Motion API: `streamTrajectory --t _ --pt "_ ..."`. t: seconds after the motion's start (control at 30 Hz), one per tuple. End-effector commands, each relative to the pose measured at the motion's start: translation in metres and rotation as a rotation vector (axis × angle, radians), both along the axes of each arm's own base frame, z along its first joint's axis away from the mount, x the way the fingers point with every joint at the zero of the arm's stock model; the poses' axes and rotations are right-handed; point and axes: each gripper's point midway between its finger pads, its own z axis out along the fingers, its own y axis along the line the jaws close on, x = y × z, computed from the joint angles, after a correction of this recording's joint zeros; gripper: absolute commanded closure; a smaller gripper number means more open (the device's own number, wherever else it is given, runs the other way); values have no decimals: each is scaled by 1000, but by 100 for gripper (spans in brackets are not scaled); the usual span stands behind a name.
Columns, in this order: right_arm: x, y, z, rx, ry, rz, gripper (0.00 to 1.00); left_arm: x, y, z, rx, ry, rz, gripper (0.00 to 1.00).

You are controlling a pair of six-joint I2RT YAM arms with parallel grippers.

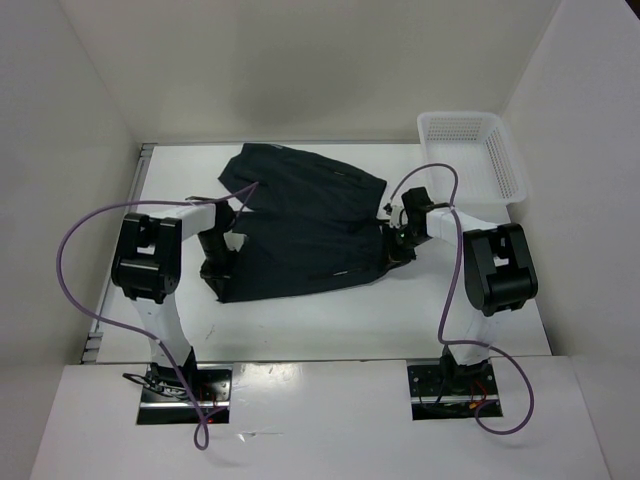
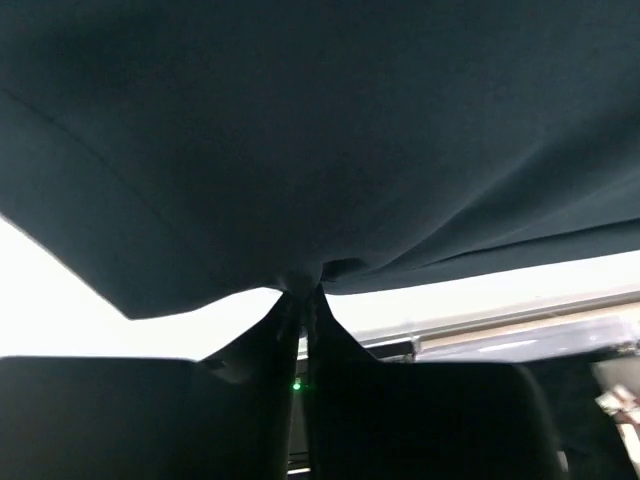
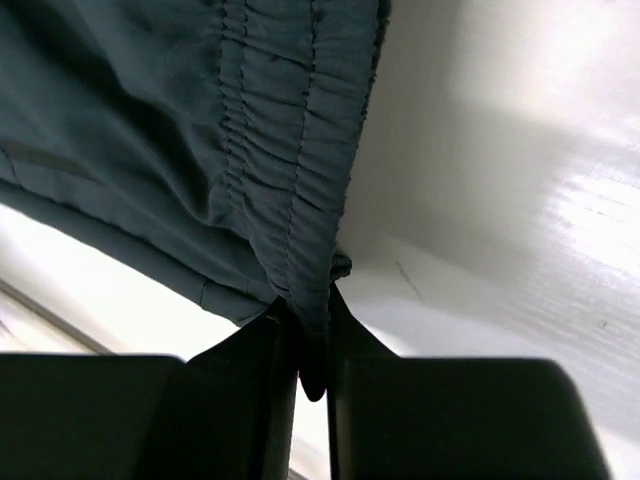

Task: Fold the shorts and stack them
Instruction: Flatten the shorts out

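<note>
The dark shorts (image 1: 300,225) lie spread across the middle of the white table. My left gripper (image 1: 215,268) is at their near left corner, shut on the hem. In the left wrist view the dark cloth (image 2: 320,130) fills the top and is pinched between the closed fingers (image 2: 302,298). My right gripper (image 1: 397,245) is at the shorts' right edge, shut on the gathered elastic waistband (image 3: 290,170). A fold of it is squeezed between the two fingers (image 3: 312,330) in the right wrist view.
A white lattice basket (image 1: 473,152) stands at the back right corner of the table. White walls enclose the table on the left, back and right. Purple cables loop from both arms.
</note>
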Motion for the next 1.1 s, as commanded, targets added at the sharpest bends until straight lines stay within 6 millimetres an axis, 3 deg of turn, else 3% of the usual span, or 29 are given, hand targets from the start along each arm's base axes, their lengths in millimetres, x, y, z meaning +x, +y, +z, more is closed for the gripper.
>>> streamTrajectory --t 0.0,0.07,0.1,0.17,0.27,0.3,0.37,0.5,0.57,0.6,0.7,0.73,0.8,0.83,0.87,0.9,0.93,0.97,1.0,1.03,1.07 --pt "-2 3 28 27 -54 100 85 6 -11 -5 -65 0 12 98" --pt "1 4 38 12 -93 192 87 5 -6 4 -39 -23 5 100" --pt "-8 4 42 3 -66 232 88 3 0 14 -9 -33 -3 100" --pt "-11 5 48 -35 -82 341 88 -14 6 23 18 -5 -9 100" --pt "-42 -3 43 -52 26 461 91 -35 12 45 41 22 -14 100" --pt "-43 -5 44 -63 28 473 91 -48 15 50 54 49 -18 100" --pt "-45 -2 48 -76 12 513 92 -55 21 52 92 66 -38 100" --pt "-89 7 46 -117 102 723 87 -64 24 62 137 97 -89 100" --pt "-103 4 45 -119 143 724 62 -74 27 61 166 130 -114 97" --pt "-99 -1 43 -157 119 724 32 -79 26 59 169 145 -131 87" --pt "-94 -8 41 -217 100 695 14 -83 28 59 183 144 -144 67" --pt "-83 -10 48 -249 39 688 9 -82 31 60 201 140 -151 53" --pt "-58 -5 63 -276 -63 640 9 -61 38 69 240 29 -146 37" --pt "-43 -6 76 -296 -133 605 9 -26 37 84 236 -106 -114 30" --pt "-28 -3 87 -288 -194 569 9 13 41 92 224 -247 -54 18" --pt "5 8 111 -269 -315 501 9 43 41 103 206 -350 -18 15" --pt "24 13 126 -256 -385 458 9 92 38 135 183 -519 17 15" --pt "41 19 141 -253 -457 426 9 132 36 137 164 -614 37 15" --pt "73 31 166 -226 -581 379 10 160 32 146 147 -686 44 15" --pt "91 33 170 -242 -623 347 12 197 28 137 141 -747 50 15" --pt "118 39 187 -242 -722 302 14 233 20 160 136 -857 50 15"
